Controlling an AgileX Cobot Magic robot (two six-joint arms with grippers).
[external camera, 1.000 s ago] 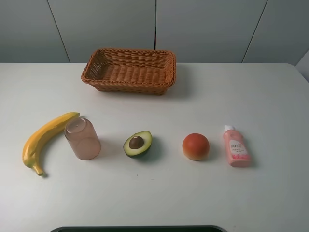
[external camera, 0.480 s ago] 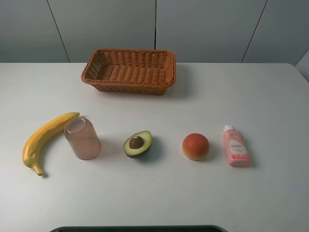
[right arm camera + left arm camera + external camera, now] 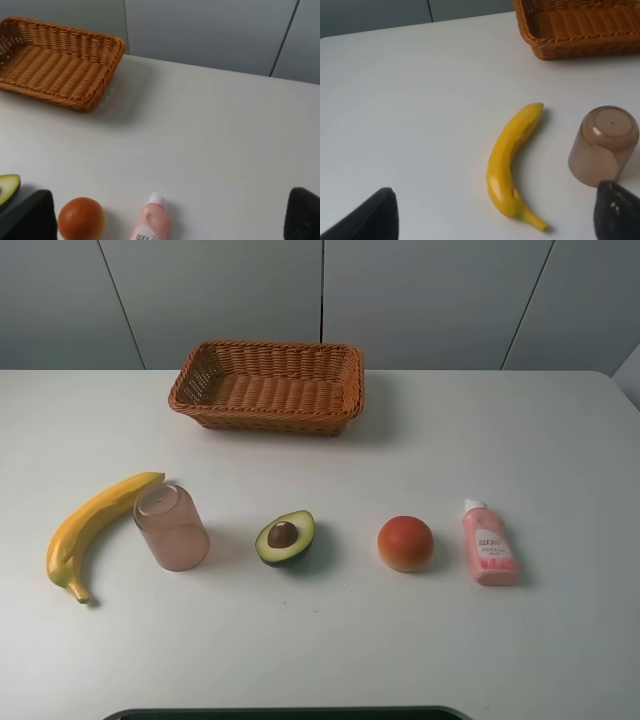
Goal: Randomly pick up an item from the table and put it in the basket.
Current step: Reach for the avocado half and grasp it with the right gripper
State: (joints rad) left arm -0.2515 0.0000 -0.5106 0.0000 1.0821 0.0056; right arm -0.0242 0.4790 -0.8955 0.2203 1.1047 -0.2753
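The halved avocado [image 3: 285, 537] lies cut face up on the white table [image 3: 450, 440], near the middle of a row of items. Its edge shows in the right wrist view [image 3: 7, 187]. The wicker basket [image 3: 268, 385] stands empty at the back of the table; it also shows in the left wrist view [image 3: 580, 25] and the right wrist view [image 3: 55, 60]. Neither arm shows in the exterior view. My left gripper [image 3: 495, 192] is open and empty, above the banana's end of the table. My right gripper [image 3: 167, 202] is open and empty, above the bottle's end.
A yellow banana [image 3: 90, 530] and an upside-down pink cup [image 3: 172, 528] are left of the avocado. A round orange-red fruit [image 3: 405, 542] and a pink bottle [image 3: 488, 543] lie to its right. A dark edge runs along the table's front.
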